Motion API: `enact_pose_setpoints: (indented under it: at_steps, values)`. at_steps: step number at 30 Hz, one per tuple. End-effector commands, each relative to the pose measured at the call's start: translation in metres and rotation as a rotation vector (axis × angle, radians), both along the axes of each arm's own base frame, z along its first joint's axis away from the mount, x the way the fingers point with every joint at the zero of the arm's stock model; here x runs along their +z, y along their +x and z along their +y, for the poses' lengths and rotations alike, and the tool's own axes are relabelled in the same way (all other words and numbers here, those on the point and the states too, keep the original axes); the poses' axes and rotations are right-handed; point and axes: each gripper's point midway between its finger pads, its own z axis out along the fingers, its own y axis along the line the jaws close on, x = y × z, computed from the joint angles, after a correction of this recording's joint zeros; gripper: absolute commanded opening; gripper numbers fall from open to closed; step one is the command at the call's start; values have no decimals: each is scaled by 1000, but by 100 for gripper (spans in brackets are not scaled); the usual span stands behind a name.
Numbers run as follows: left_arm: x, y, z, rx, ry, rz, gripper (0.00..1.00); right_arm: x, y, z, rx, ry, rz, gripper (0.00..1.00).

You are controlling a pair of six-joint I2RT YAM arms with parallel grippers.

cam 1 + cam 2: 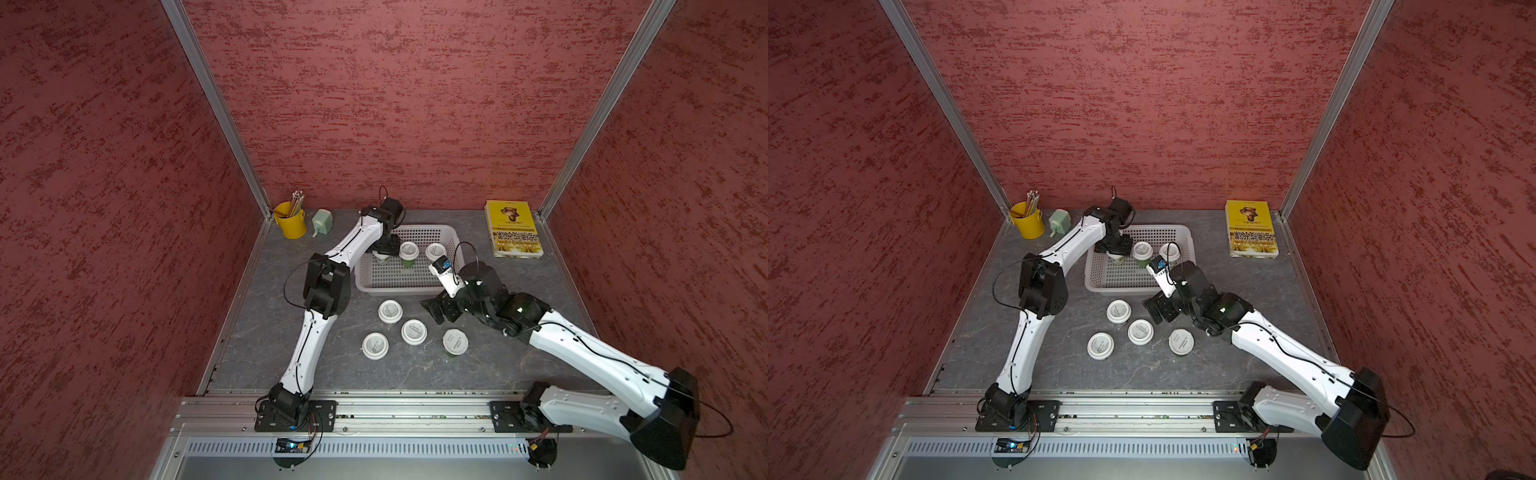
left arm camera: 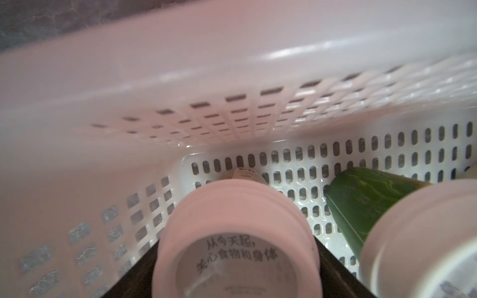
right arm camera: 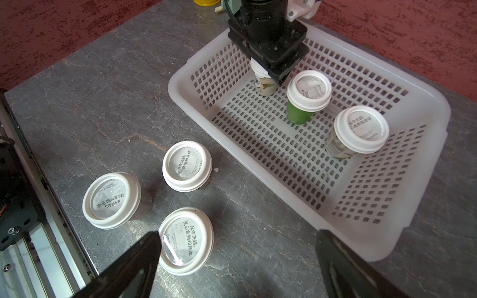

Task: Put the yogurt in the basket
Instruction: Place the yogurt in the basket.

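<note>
- The left pincer [image 3: 268, 73] reached down into the basket [image 3: 258, 162]. Its fingers flanked the lid of a yogurt cup [image 3: 264, 86] standing on the basket floor near the left wall. Whether it gripped the lid or merely sat around it could not be told.
- Two more cups stood in the basket: a green cup [image 3: 308, 90] just beside the first, and a pale cup [image 3: 361, 129] further to the right.
- Four tabletop cups [image 1: 390, 311] stood close together on the tabletop [image 3: 103, 103], just in front of the basket.
- The right pincer [image 3: 238, 237] hung spread wide and empty, well above the tabletop.
- Risk: if the left fingers clung to the lid as they rose, the cup could lift, tip and knock the green cup over.
- Risk: the right pincer's fingers sat well above the nearest cup's lid, but an off-centre descent could push that cup into its neighbours.
- Risk: the right arm's wrist hung near the basket's near right corner, and a careless swing might shove the basket.
</note>
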Motion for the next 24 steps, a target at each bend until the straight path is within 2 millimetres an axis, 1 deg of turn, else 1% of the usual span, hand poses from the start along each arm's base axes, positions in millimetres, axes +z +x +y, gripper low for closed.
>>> enact_pose_setpoints:
  at_steps: [1, 7, 10, 12, 13, 16, 19, 21, 24]
  values:
    - [1, -1, -2, -14, 20, 0, 82, 1, 0, 1, 3, -6, -19, 98]
    - [10, 1, 0, -14, 32, -21, 89, 1, 0, 3, 10, -3, -13, 98]
    - [18, 3, 0, -14, 29, -40, 93, 0, -1, 3, 12, -3, -8, 99]
    - [26, 4, -1, -18, 25, -56, 99, -1, -1, 3, 13, -3, -7, 98]
    - [30, 4, -1, -17, 24, -64, 100, 0, -1, 3, 13, -2, -8, 98]
    - [47, 5, -1, -21, 26, -98, 100, 0, -1, 4, 14, 0, -6, 98]
    - [70, 3, -1, -24, 32, -143, 100, 0, -1, 5, 17, 2, -3, 98]
    - [89, 1, 0, -24, 33, -178, 100, 0, -2, 5, 19, 5, 1, 98]
    - [124, -4, 2, -24, 32, -240, 100, 3, -3, 6, 24, 15, 1, 98]
